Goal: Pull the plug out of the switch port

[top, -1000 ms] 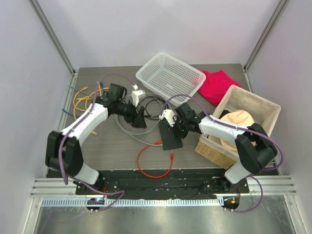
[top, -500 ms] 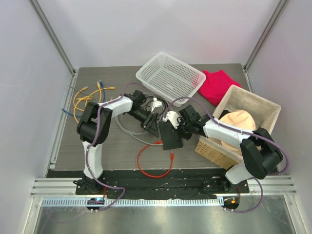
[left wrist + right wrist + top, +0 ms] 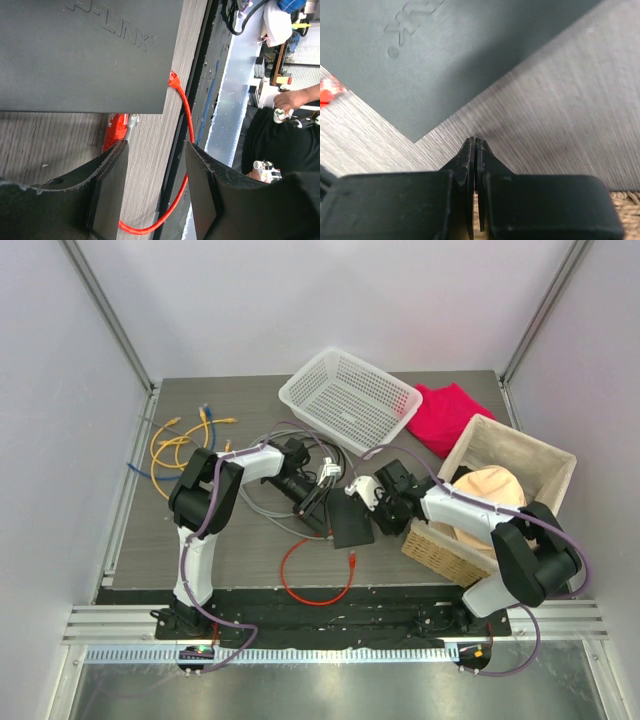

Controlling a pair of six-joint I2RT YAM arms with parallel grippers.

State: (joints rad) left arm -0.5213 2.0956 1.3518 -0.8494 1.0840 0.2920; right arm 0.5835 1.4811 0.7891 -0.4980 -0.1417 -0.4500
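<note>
Closest to the near edge of the table [image 3: 240,552] lies a loop of red cable [image 3: 191,127]. 1 end of it lies loose beside a corner of the switch. The other end carries the plug [image 3: 115,131], which sits at the switch's left edge, apparently seated in a port.

The switch [image 3: 352,525] lies flat near the middle of the table, a little toward the near edge.

The left gripper [image 3: 156,147] faces that plug edge with its fingers apart and nothing between them. The plug lies just beyond 1 fingertip, not yet inside the gap. I judge the gripper has to shift sideways to straddle the plug before it closes.

The right gripper [image 3: 475,148] has its 2 fingers pressed together on nothing. It hangs low over the table, just off the switch's opposite corner. This looks like a brace, so the light box does not slide along when the plug is pulled. Whether it touches the switch, I cannot tell.

Farther back, grey cables [image 3: 262,502] tangle around the left arm, and yellow cables [image 3: 170,445] lie by the left edge.

A white mesh basket [image 3: 350,400] and a red cloth [image 3: 447,415] sit at the far edge. A wicker basket [image 3: 440,550] holding a hat [image 3: 490,490] fills the right side. The baskets and the cloth are well apart from the plug.
</note>
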